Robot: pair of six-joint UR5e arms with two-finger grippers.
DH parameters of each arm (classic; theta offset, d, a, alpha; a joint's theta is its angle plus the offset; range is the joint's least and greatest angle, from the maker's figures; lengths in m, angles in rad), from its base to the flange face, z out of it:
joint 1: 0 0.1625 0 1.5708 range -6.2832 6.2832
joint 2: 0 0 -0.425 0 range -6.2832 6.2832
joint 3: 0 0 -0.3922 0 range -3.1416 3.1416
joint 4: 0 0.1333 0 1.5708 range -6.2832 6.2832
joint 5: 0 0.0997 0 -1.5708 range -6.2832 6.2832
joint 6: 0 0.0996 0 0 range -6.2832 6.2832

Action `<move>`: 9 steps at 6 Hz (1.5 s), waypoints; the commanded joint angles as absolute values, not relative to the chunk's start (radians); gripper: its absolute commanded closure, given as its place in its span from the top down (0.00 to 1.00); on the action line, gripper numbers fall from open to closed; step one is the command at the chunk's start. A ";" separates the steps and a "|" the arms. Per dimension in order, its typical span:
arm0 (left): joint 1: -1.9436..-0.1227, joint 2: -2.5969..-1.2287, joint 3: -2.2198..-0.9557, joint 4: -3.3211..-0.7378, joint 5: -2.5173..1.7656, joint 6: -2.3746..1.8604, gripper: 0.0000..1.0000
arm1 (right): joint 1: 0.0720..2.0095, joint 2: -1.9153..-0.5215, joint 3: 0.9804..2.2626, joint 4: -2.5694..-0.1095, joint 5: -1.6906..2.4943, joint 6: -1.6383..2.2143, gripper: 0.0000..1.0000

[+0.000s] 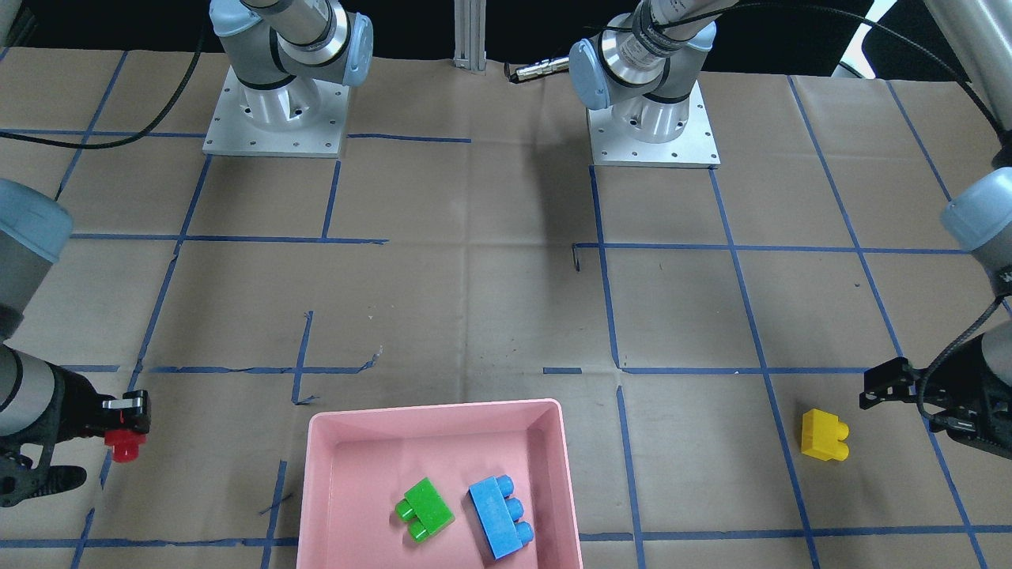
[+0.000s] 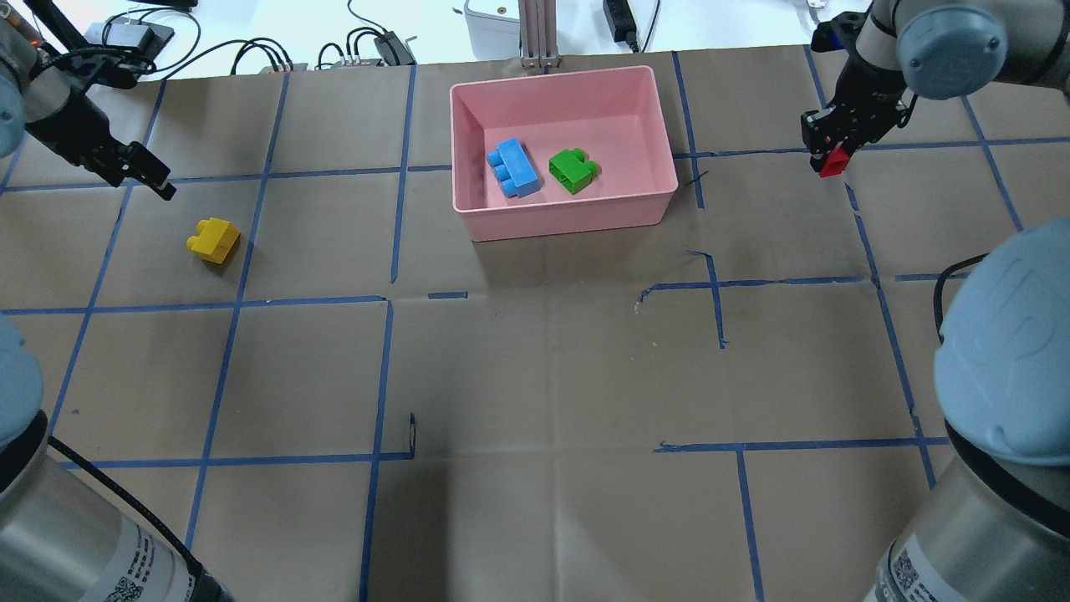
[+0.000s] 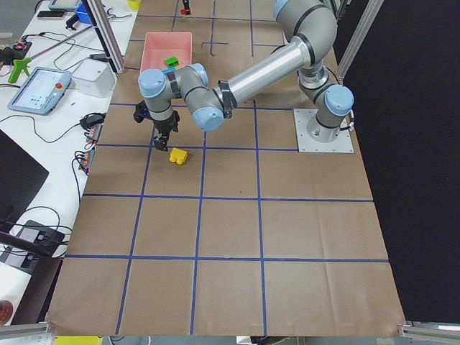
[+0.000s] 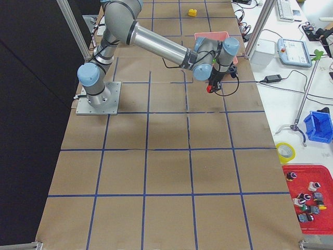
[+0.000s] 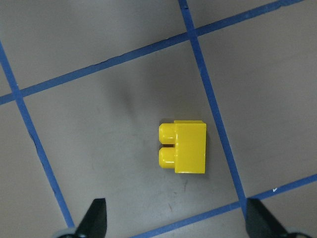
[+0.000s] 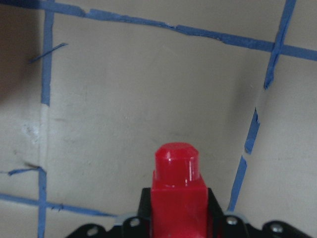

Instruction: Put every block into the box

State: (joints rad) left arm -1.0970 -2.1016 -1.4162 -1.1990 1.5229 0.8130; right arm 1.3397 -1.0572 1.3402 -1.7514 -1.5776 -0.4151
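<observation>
Where creased brown paper gridded with blue tape [image 2: 242,251] covers the table [image 2: 535,376], items stand as follows. Box [image 2: 568,219]: pink smooth plastic, shallow, rectangular, low walls with a rounded rim, at the far middle of the table. Blue block [image 2: 512,167]: matte plastic, oblong, three round studs in a row, lying on its side on the box floor. Green block [image 2: 572,170]: glossy plastic, squarish, two studs, on its side in the box beside the blue block and apart from it. Yellow block [image 5: 183,146]: glossy plastic, two studs pointing sideways, lying on the table just beside a tape line, well apart from the box on the robot's left. Red block [image 6: 178,191]: glossy plastic, small, one rounded stud facing away from the wrist camera, well apart from the box on the robot's right. Left end effector [image 5: 177,218]: black fingers spread wide, above the yellow block and not touching it. Right end effector [image 2: 829,157]: black, pinching the red block; the block is held clear of the table. Label [image 2: 124,585]: white, square code, on the near left arm; print too small to read.
</observation>
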 commanded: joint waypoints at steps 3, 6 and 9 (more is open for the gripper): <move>-1.100 -2.169 -1.542 -1.000 1.494 0.885 0.97 | 1.507 -1.155 1.306 -1.652 -1.400 -0.146 0.06; -1.103 -2.192 -1.575 -0.953 1.494 0.888 0.97 | 1.658 -1.014 1.278 -2.000 -1.226 0.148 0.06; -1.103 -2.194 -1.588 -0.936 1.497 0.888 0.62 | 1.707 -0.919 1.276 -2.223 -1.230 0.190 0.16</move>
State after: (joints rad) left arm -1.1029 -2.1935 -1.5855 -0.9404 1.4950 0.8872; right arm 1.6987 -0.9379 1.2758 -2.1904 -1.2288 0.1905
